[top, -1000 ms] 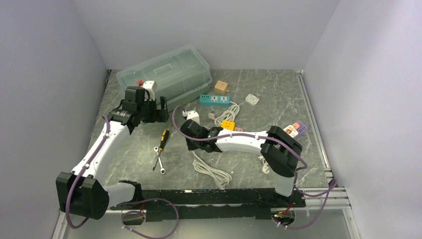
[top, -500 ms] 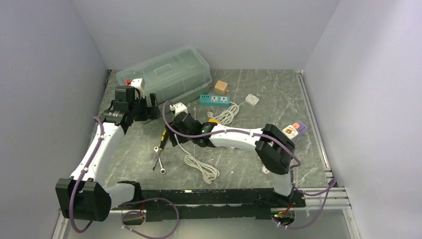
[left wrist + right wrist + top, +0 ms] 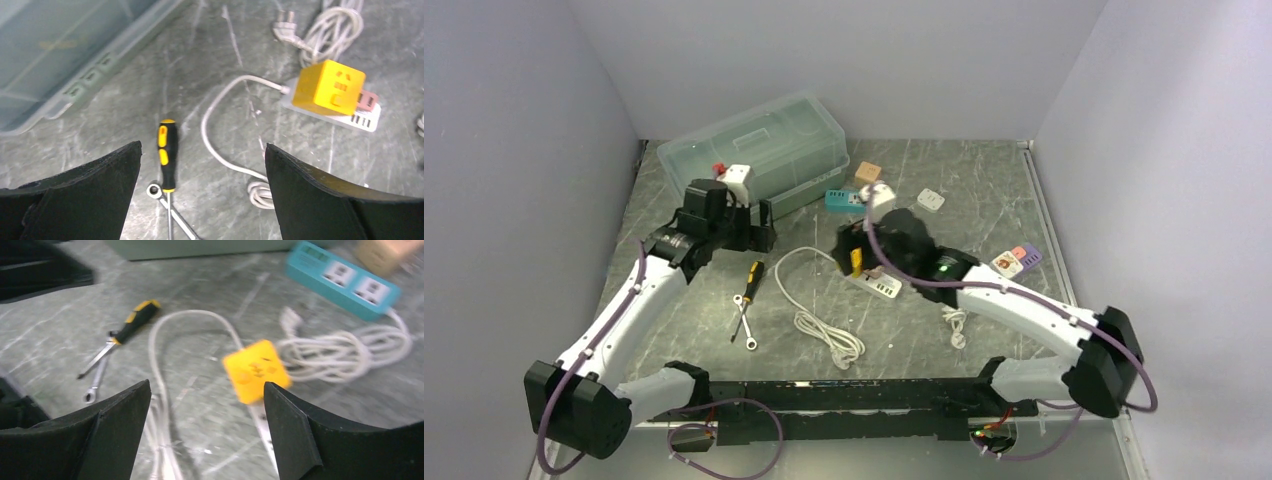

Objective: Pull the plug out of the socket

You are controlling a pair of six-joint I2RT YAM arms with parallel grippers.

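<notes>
A yellow cube plug (image 3: 327, 87) sits on one end of a white socket strip (image 3: 361, 121) at mid table. From above, the plug (image 3: 856, 262) and strip (image 3: 880, 287) lie just under my right gripper (image 3: 852, 248). In the right wrist view this gripper (image 3: 207, 387) is open and empty, with the blurred plug (image 3: 256, 371) just ahead of its right finger and apart from it. My left gripper (image 3: 202, 150) hangs open over a screwdriver (image 3: 167, 154), well left of the plug. From above, the left gripper (image 3: 746, 228) is beside the box.
A clear plastic box (image 3: 759, 150) stands at the back left. A teal power strip (image 3: 345, 280) and a coiled white cable (image 3: 340, 352) lie behind the plug. A wrench (image 3: 172, 220) crosses the screwdriver shaft. The strip's white cord (image 3: 824, 335) loops toward the front.
My right gripper went from shut to open and swung from the left back to mid table. The white cord lies released. My left gripper shifted slightly right.
</notes>
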